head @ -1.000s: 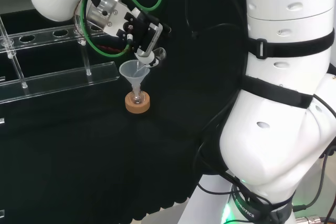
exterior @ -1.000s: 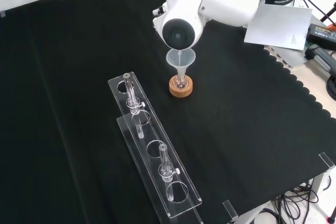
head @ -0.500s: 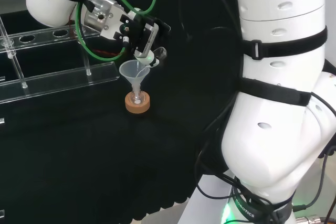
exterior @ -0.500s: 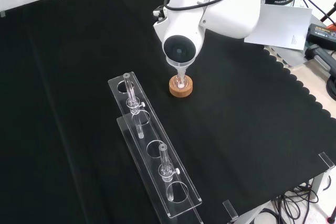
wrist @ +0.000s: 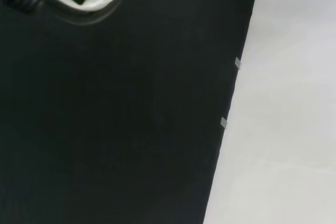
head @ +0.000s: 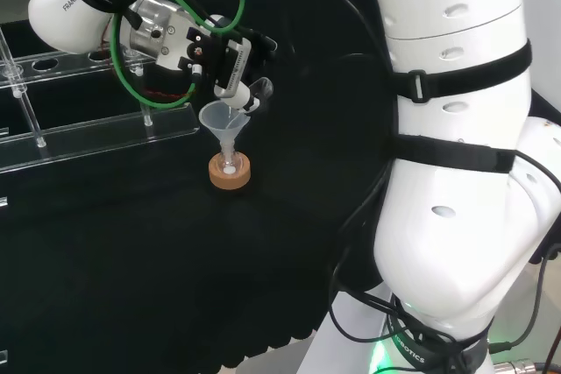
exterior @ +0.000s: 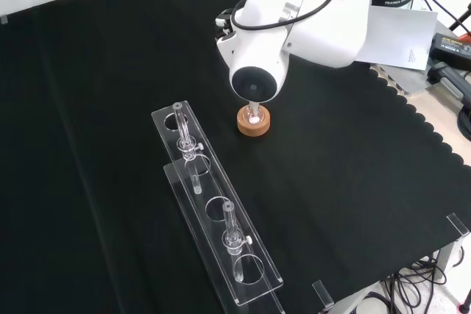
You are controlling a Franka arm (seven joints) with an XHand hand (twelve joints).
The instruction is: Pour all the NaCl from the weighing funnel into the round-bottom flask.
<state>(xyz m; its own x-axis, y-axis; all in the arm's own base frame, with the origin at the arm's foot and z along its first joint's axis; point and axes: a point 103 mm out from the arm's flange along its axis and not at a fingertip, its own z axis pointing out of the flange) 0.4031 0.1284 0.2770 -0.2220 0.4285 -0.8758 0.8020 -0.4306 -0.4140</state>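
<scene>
Mid-pour: the hand (head: 226, 62) grips the clear weighing funnel (head: 257, 94), tipped over the plastic funnel (head: 223, 120) seated in the round-bottom flask (head: 230, 165) on its cork ring (head: 229, 176), and next probably comes a steeper tilt to empty it.

A robotics laboratory bench set up for chemistry work. Black cloth (exterior: 110, 108) covers the table, and clear acrylic racks (exterior: 217, 218) at lower centre of the front view hold small glass pieces. At centre frame a clear funnel (head: 224, 122) sits in a small flask on a cork ring (exterior: 254, 123). A white robot arm (head: 456, 172) fills the right of the head view, with cables (exterior: 412, 281) trailing off the bench at the lower right of the front view and a sheet of paper (exterior: 390, 38) at upper right.
</scene>
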